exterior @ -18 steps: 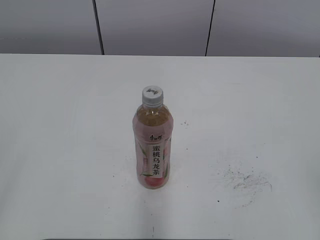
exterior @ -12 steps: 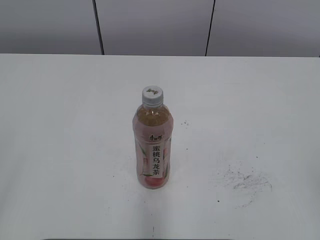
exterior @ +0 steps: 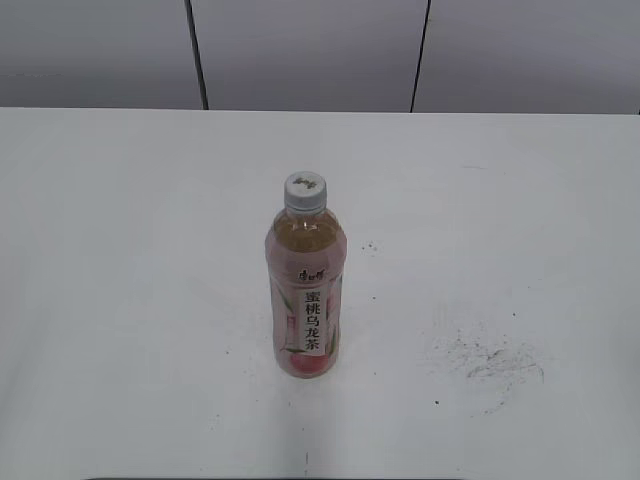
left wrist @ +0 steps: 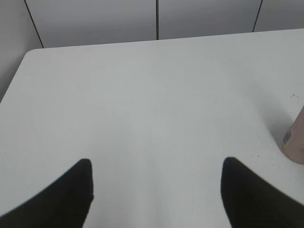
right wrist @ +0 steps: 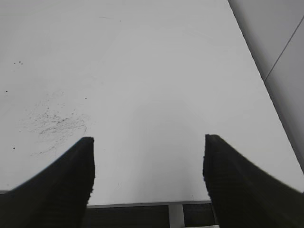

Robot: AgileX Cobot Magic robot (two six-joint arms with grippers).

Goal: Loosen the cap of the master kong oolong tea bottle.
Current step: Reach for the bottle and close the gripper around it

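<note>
The master kong oolong tea bottle (exterior: 306, 300) stands upright near the middle of the white table (exterior: 120, 250), its pink peach label facing the exterior view. Its white-grey cap (exterior: 305, 190) sits on the neck with a small dark logo on top. Neither arm shows in the exterior view. In the left wrist view my left gripper (left wrist: 156, 164) is open over bare table, and a sliver of the bottle (left wrist: 295, 142) shows at the right edge, well to the right of the jaws. My right gripper (right wrist: 148, 140) is open above the table's front edge, with nothing between its fingers.
A patch of dark scuff marks (exterior: 490, 360) lies on the table right of the bottle, seen too in the right wrist view as scuff marks (right wrist: 54, 121). Grey wall panels (exterior: 310, 50) stand behind the table's far edge. The table's right edge (right wrist: 256, 71) runs close to the right gripper.
</note>
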